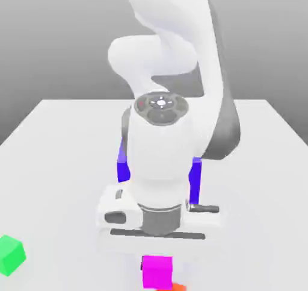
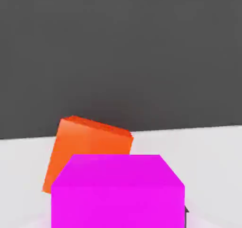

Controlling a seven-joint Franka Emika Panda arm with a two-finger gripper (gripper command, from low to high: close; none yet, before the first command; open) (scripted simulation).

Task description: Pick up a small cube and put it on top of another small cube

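Magenta cube: located at the near side of the scene, close to the middle between the exterior view's left and right, below the hand of the arm.
Magenta cube, facing: one plain face points toward the near side; its edges run nearly level and nearly vertical in the exterior view.
Magenta cube, long axis: none apparent; the near face is about as wide as it is tall.
Magenta cube, tilt: upright, without evident lean.
Jaws of gripper: clenched on the magenta cube, which sits squarely in the grasp.
Orange cube: partly hidden behind the magenta cube in both views; in the exterior view, its visible part lies low and toward the right of the magenta cube.
Orange cube, facing: turned at an angle to the magenta cube; their edges are not parallel in the hand view.
Contact between cubes: cannot be told.
Green cube: near side, far to the exterior view's left, well apart from the gripper; set obliquely, with a corner edge toward the near side.
Purple block: on the far side of the hand, partly hidden by the arm, visible on both its left and right.
Table: pale surface beneath the arm.
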